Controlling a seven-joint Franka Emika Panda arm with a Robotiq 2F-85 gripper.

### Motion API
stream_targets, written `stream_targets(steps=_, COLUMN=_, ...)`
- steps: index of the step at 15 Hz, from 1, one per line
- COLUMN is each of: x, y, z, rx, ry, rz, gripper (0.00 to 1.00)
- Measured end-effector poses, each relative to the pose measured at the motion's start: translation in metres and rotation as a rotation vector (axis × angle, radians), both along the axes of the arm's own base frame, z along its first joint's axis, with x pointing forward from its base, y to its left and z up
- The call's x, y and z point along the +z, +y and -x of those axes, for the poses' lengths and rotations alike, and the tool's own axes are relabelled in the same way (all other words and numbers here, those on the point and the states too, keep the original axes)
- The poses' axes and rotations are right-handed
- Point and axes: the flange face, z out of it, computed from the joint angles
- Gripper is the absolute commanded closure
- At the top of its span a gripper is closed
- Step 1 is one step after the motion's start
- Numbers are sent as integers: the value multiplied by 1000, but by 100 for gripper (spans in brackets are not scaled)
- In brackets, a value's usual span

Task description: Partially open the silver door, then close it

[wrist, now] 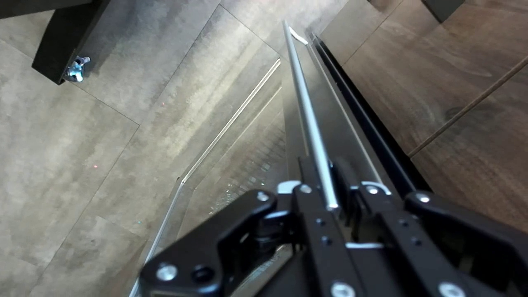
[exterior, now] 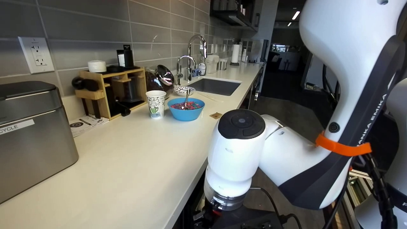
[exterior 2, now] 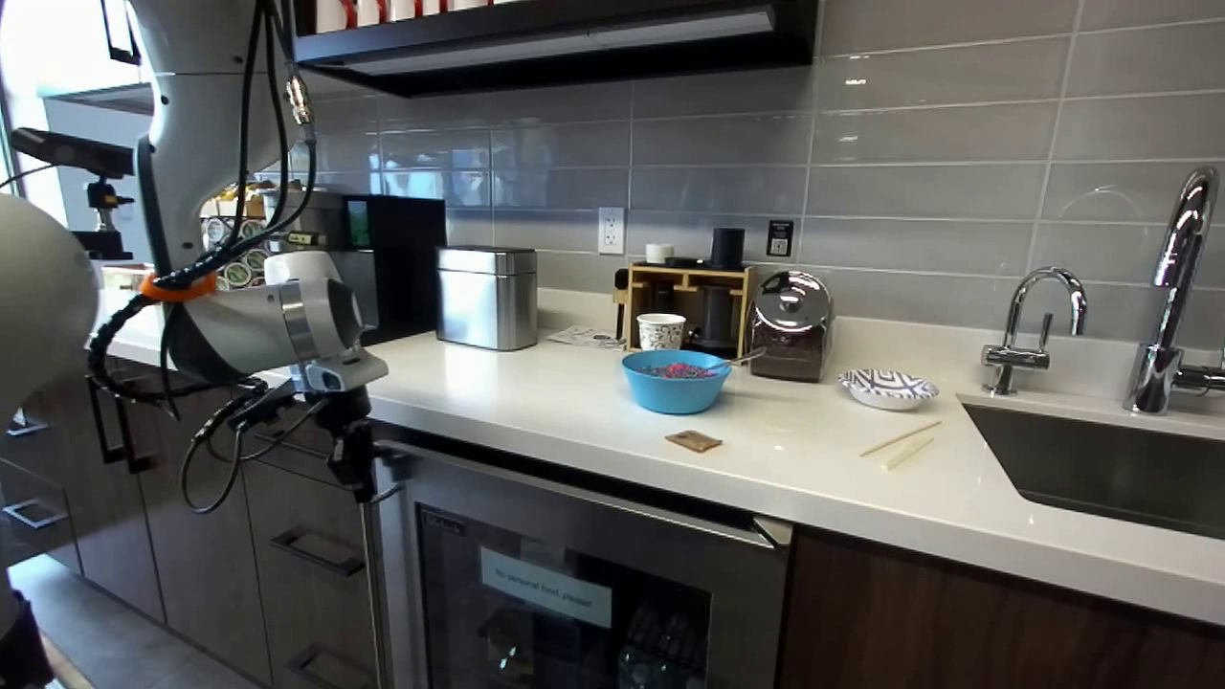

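Silver door, glass-paned, under the counter in an exterior view.
In the wrist view, my gripper clasps its handle; a black edge runs along the door, and open floor spreads leftward to a black post.

robot arm beside the front edge of the bench. the forearm slopes down to a low bend; from there the wrist reaches back to that edge, its end nearly upright. the tool points downward just outside the edge, below bench-top level. the two fingers stand close together, narrowly parted.
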Motion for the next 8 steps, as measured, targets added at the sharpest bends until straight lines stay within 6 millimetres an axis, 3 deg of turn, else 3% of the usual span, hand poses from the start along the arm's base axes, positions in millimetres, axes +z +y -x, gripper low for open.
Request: stream_targets(steps=8, x=1, y=-12, z=2, rx=101, ry=19, rz=-49, gripper=97)
